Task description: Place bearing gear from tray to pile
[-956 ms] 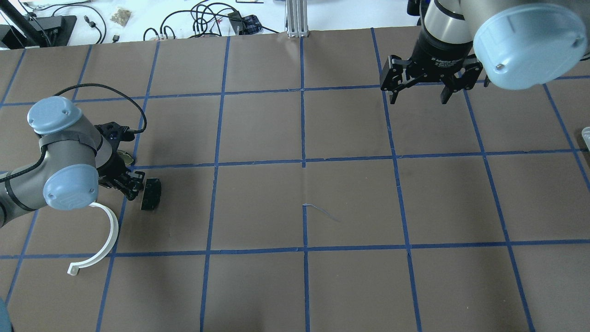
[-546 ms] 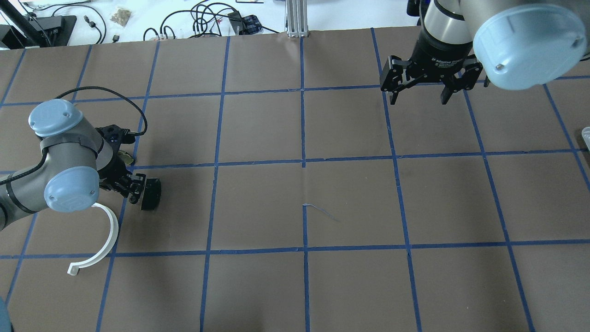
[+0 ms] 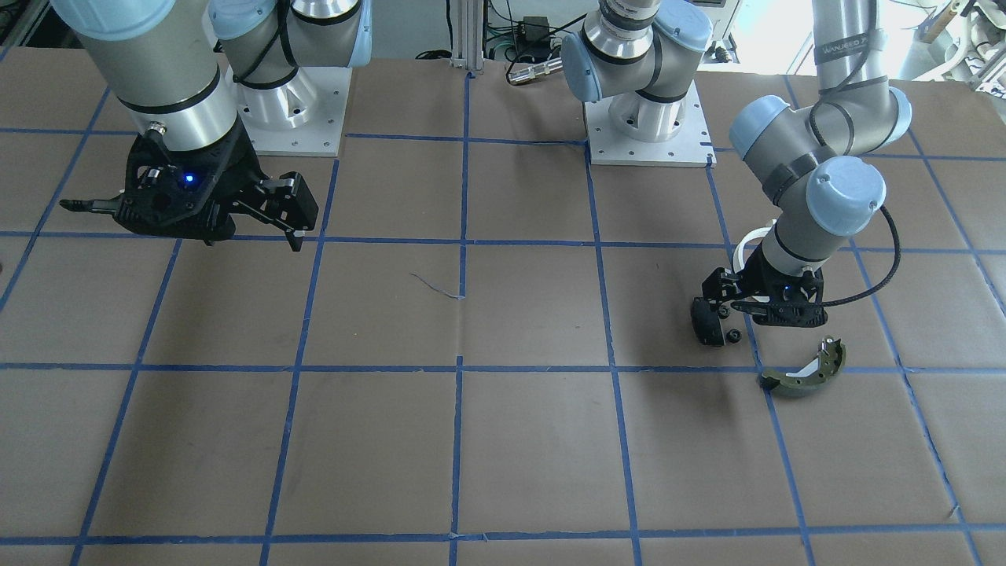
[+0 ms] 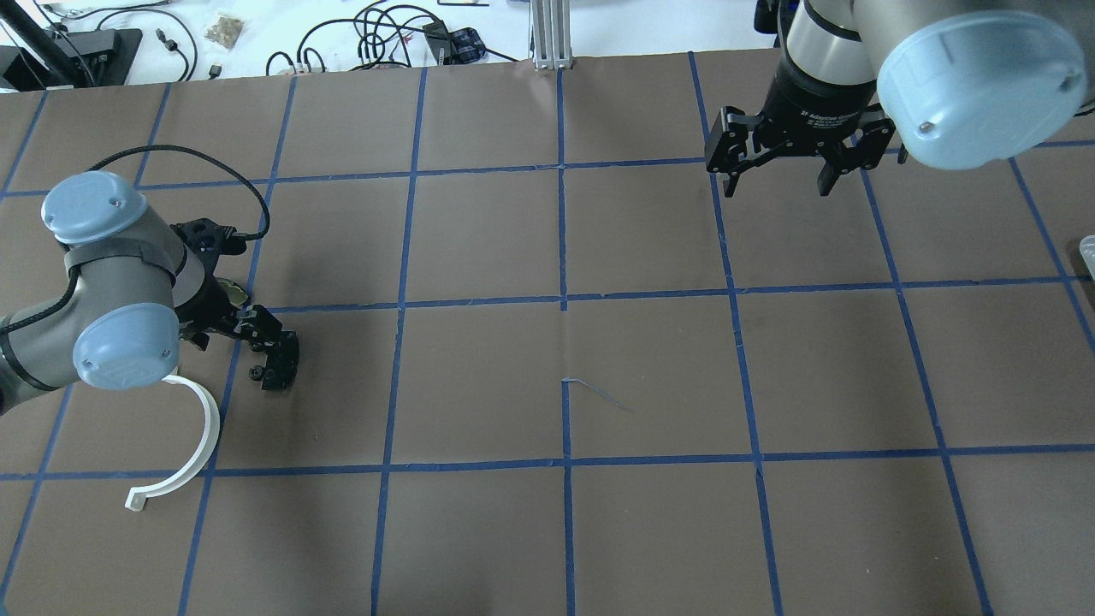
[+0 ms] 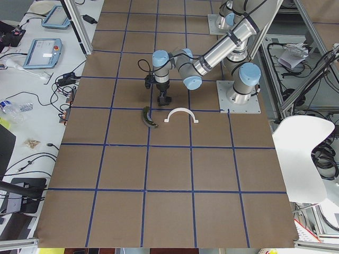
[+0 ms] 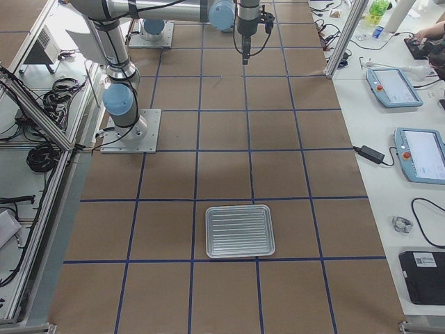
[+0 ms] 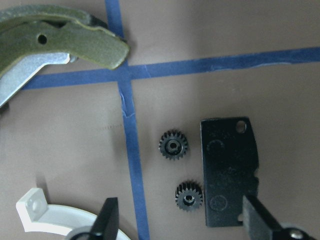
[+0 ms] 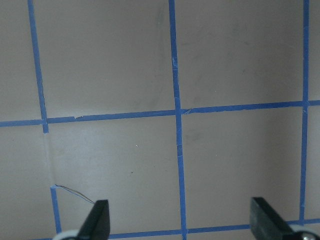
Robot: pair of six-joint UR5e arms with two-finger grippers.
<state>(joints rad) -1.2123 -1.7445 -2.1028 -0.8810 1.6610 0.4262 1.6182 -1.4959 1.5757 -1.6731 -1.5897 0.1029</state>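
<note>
Two small black bearing gears (image 7: 173, 145) (image 7: 189, 194) lie on the table beside the black rectangular pad (image 7: 230, 170). They belong to the pile, with the olive-green brake shoe (image 7: 60, 40) and the white half-ring (image 7: 50, 215). My left gripper (image 7: 182, 225) is open and empty just above the gears. In the overhead view it (image 4: 261, 338) hovers by the pad (image 4: 282, 364), with one gear (image 4: 255, 374) showing. My right gripper (image 4: 774, 175) is open and empty at the far right. The metal tray (image 6: 240, 231) looks empty.
The brake shoe (image 3: 805, 369) and half-ring (image 4: 201, 428) flank my left gripper (image 3: 727, 310). The tray's edge (image 4: 1086, 252) shows at the overhead view's right border. Cables and devices lie beyond the table's far edge.
My left gripper has opened and drawn back slightly from the black pad. A small gear now lies loose on the table beside the pad. The right arm has barely moved.
</note>
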